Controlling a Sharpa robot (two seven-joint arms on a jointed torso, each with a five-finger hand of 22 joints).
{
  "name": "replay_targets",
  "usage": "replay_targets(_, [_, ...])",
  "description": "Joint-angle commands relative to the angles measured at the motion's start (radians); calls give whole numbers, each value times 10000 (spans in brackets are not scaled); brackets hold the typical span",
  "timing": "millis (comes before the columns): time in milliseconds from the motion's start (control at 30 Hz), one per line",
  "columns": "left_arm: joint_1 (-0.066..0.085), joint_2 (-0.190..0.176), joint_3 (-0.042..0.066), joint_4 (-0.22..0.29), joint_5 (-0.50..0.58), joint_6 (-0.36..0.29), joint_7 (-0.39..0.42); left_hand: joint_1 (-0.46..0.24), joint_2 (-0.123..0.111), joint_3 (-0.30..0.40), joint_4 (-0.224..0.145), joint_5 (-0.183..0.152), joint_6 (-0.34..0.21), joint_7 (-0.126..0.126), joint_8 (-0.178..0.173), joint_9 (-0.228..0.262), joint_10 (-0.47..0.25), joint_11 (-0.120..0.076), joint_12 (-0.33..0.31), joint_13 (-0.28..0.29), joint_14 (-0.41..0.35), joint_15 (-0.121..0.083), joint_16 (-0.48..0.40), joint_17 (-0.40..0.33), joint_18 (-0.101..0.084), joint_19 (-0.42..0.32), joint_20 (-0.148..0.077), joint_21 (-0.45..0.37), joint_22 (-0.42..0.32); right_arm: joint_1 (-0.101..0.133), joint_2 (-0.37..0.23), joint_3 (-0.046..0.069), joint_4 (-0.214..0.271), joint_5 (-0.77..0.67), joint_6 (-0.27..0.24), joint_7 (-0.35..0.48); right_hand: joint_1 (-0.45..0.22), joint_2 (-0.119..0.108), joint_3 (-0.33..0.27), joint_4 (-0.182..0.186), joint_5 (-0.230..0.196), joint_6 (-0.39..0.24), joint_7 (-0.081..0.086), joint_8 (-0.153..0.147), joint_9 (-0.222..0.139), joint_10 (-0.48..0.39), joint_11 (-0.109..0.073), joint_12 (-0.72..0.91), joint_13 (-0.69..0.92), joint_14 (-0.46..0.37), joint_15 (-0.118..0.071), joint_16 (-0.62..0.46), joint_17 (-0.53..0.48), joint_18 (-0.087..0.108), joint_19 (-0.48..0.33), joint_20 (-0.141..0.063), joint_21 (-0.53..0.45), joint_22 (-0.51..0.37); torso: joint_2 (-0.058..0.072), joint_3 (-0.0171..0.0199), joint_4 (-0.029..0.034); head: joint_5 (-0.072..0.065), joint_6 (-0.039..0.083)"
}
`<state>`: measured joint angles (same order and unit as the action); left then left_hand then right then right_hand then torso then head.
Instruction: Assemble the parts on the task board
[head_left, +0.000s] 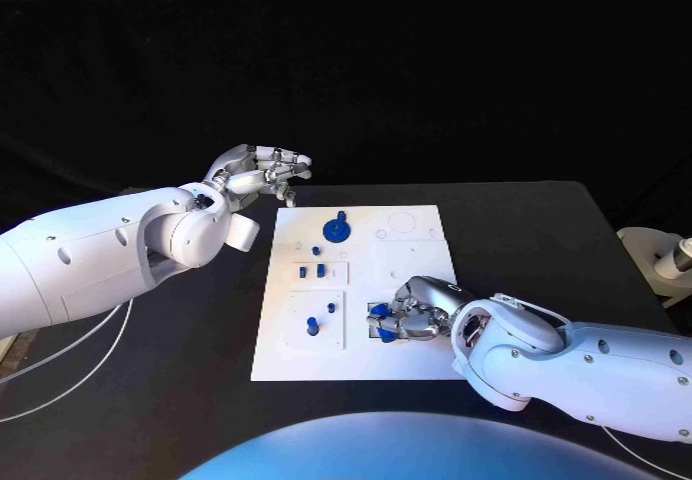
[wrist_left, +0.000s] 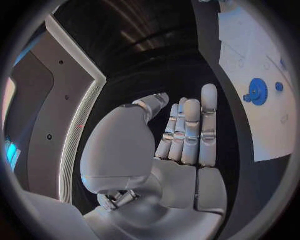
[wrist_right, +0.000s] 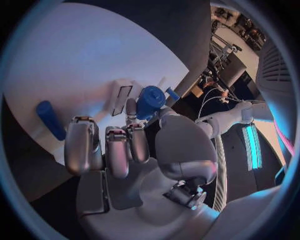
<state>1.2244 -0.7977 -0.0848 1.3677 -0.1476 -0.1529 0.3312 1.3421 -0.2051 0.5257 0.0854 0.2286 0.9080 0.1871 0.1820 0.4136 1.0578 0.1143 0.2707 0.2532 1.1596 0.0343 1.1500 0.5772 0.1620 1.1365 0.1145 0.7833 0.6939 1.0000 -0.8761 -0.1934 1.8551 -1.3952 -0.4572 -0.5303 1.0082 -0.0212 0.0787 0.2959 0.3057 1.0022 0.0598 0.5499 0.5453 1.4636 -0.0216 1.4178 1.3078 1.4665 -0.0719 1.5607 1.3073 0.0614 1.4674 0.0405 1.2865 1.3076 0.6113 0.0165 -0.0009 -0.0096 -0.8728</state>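
The white task board (head_left: 378, 355) lies in the middle of the black table. A blue gear (head_left: 336, 229) sits at its far end, also seen as the gear (wrist_left: 257, 91) from the left wrist. Small blue pegs (head_left: 310, 271) stand in the middle left, and another peg (head_left: 312, 324) stands nearer me. My right hand (head_left: 414, 312) hovers over the board's near right part and pinches a blue cylindrical part (wrist_right: 150, 101) between thumb and finger. A blue peg (wrist_right: 50, 120) stands beside it. My left hand (head_left: 261, 171) hovers off the board's far left corner, fingers apart, holding nothing.
A white object (head_left: 662, 262) stands at the table's right edge. Bare black table (head_left: 534, 230) lies to the right of the board and beyond it. My left arm (head_left: 101, 255) spans the table's left side.
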Motion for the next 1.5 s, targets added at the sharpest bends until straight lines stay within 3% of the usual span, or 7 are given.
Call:
replay_targets(33, [6,3,8,29,12,149,47,113,7,-11,6,36,-77,5,-9,-10,-38,2,44,16,-62,5,48,11,196,11,65,-48,-9,-24,-3,-11,43,-361,275,-141,-683,66,-358,-4,-588,78,-115,87,13,79,13,60,1129,1009,-74,46,2466,-58,60,-85,19,1457,-4,4,-9,9,2])
replay_targets(100, [6,-1,8,30,12,149,46,113,7,-11,6,36,-77,5,-9,-10,-38,2,44,16,-62,5,48,11,196,11,65,-48,-9,-24,-17,-11,86,-464,255,-138,-1159,87,-689,1,-1021,56,-115,155,44,86,11,50,1145,1008,-76,45,2464,-58,65,-88,14,1470,-2,7,-7,3,2])
replay_targets(233, [6,-14,8,31,12,149,44,113,7,-11,6,36,-77,5,-9,-10,-38,2,44,16,-62,5,48,11,196,11,65,-48,-9,-24,-76,-7,208,-699,162,-140,-1646,189,-1075,1,-1320,26,-113,226,72,88,10,29,1156,1010,-75,48,2473,-60,74,-88,15,1490,-2,15,-15,16,2])
replay_targets(500, [6,-32,7,32,12,146,39,113,7,-11,6,36,-77,5,-9,-10,-38,2,44,16,-62,5,48,11,196,11,65,-48,-9,-24,-275,15,417,-1012,46,-117,-1652,225,-1139,-13,-1317,22,-117,246,78,103,9,44,1179,1014,-76,53,2491,-62,79,-88,22,1498,-9,12,-15,-9,2])
replay_targets(633, [6,-45,7,31,12,148,34,116,12,-10,10,38,-79,5,-7,-10,-51,3,51,17,-70,6,48,-1,197,9,67,-54,-14,-16,-443,39,561,-1050,78,81,-1197,204,-1229,-35,-1167,-1,-124,293,89,111,3,32,1194,1017,-81,58,2505,-68,93,-92,41,1523,-8,11,-12,-3,2])
replay_targets(1000, [6,-68,6,30,13,153,29,121,20,-10,16,41,-84,5,-3,-12,-72,4,62,20,-84,8,47,-21,199,4,69,-63,-22,33,-788,71,770,-844,495,603,1112,258,-1195,-99,-888,-94,-170,370,49,206,-40,102,1357,1028,-118,76,2561,-88,142,-124,102,1620,-7,0,-14,-18,2])
replay_targets(1500, [5,-75,4,27,13,153,24,123,31,-7,23,43,-84,6,0,-12,-79,5,68,21,-83,9,53,-14,200,2,70,-66,-24,35,-565,73,334,-786,749,576,1304,356,-1150,-85,-929,-87,-175,370,30,225,-45,121,1386,1030,-121,79,2569,-93,153,-127,124,1639,3,11,-6,14,2])
